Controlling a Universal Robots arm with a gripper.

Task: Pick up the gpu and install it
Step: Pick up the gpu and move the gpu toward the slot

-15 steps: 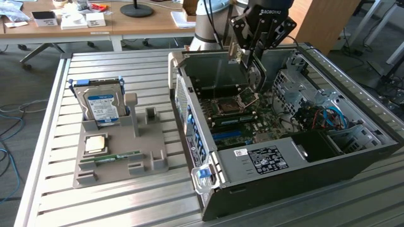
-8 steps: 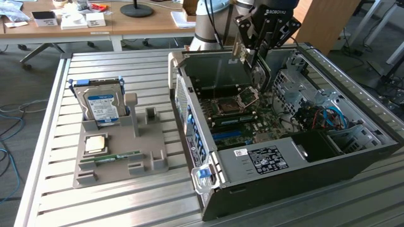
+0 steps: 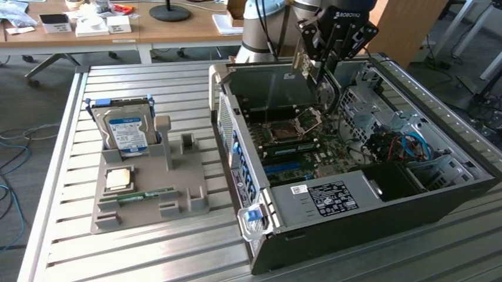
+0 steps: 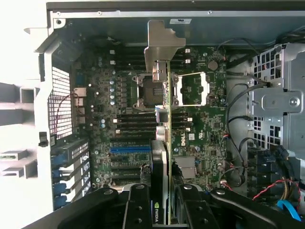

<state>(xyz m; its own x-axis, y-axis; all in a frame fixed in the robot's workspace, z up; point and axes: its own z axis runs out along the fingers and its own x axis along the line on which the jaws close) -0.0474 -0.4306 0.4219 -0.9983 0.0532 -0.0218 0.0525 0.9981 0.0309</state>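
Gpu [image 4: 160, 162] handling is a matter of care more than strength: I judge the card light and stiff, but thin and fragile, with bare circuitry on 1 face and a fan on the other. The claw [image 4: 164, 210] is clamped on it, 1 finger pressed to each flat face, near the end that carries the NVIDIA mark. That seems a fair place to take it, since the shroud there gives the pads something firm. The fan, the contact edge and the small parts on the board side are best left untouched.

The metal bracket [image 4: 164, 45] sits at the far end from the grip, so most of the card's length sticks out beyond the fingers. A bump on that end could twist the card in the grip, because the faces look smooth.

In the wrist view the gpu is seen edge-on, held over the motherboard [image 4: 205, 124] inside the open computer case [image 3: 353, 235]. Its line crosses the processor socket [image 4: 190, 88] and the dark memory slots. The blue slot [image 4: 129, 149] lies off to one side of the card, not under it. I cannot tell whether the lower edge touches the board, but the card does not look seated in any slot.

On the bench [image 3: 157, 258], well apart from the case, a grey holder [image 3: 141, 211] carries the hard drive [image 3: 129, 132] and the green memory stick [image 3: 145, 195].
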